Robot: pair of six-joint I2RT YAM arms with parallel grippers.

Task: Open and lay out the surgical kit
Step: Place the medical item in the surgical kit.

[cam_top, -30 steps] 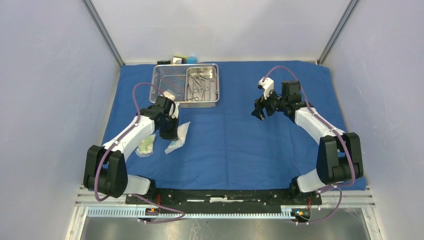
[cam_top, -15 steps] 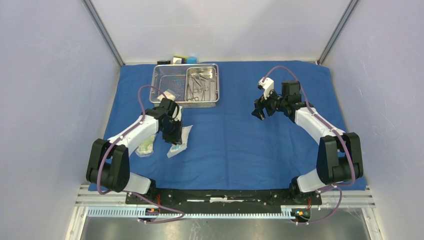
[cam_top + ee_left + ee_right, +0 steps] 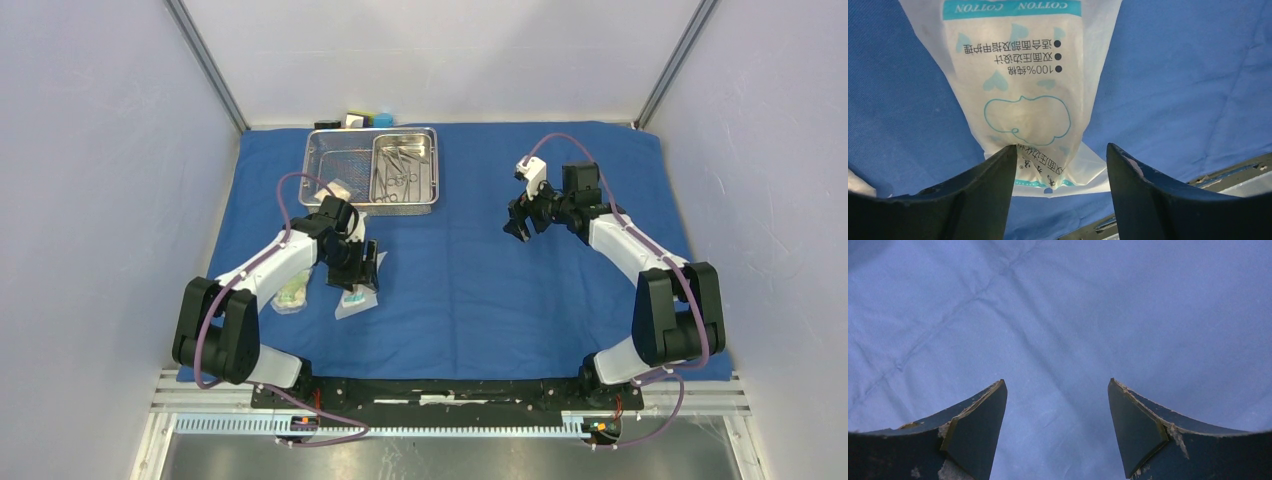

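Observation:
The surgical kit lies opened on its blue cloth wrap (image 3: 470, 290). At the back stands the wire-mesh basket (image 3: 325, 165), holding the smaller steel pan (image 3: 428, 190) with slim instruments (image 3: 398, 172). My left gripper (image 3: 357, 268) (image 3: 1060, 150) is open just over a white packet with teal print (image 3: 354, 300) (image 3: 1020, 75) lying on the cloth with its near end folded. Its left fingertip (image 3: 1005, 160) touches the packet's edge. A second packet (image 3: 292, 292) lies to its left and a third (image 3: 338, 188) by the basket's near corner. My right gripper (image 3: 522, 222) (image 3: 1055, 385) hangs open over bare cloth.
Small black, white and blue blocks (image 3: 356, 120) sit behind the basket at the back wall. Grey side walls close in the table left and right. The arms' base rail (image 3: 440, 392) runs along the near edge.
My left gripper has opened and let go of the white packet, which now lies with its near end folded on the cloth a little nearer than before. The right arm has not moved.

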